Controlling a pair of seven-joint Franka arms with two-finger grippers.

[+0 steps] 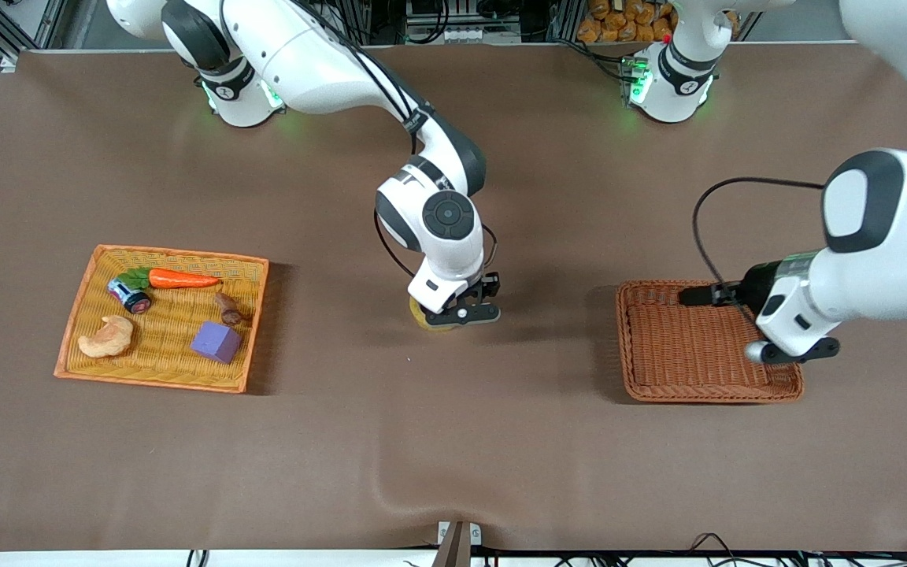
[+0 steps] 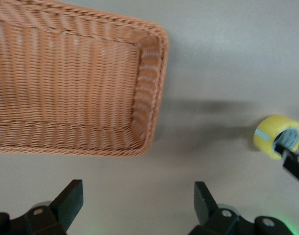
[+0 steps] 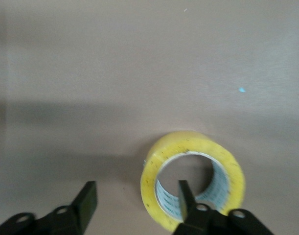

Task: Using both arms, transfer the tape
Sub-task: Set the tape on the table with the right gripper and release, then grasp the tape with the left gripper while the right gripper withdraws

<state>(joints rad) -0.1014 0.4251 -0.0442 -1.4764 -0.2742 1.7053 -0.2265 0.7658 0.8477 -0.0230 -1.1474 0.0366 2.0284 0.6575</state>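
R gripper [image 3: 134, 205] jaws apart, one finger inside the tape [image 3: 193, 178] mid-tabletop; lifting off could snag and roll it. L gripper [image 2: 137, 205] open, waits by brown basket [image 2: 76, 78].

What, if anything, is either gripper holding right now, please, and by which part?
Nothing. The right gripper is open over the tape, one of its fingers in the core. The left gripper waits open by the basket.

The tape [image 1: 431, 319] lies on the table [image 1: 501, 441] between 2 baskets [image 1: 705, 342].
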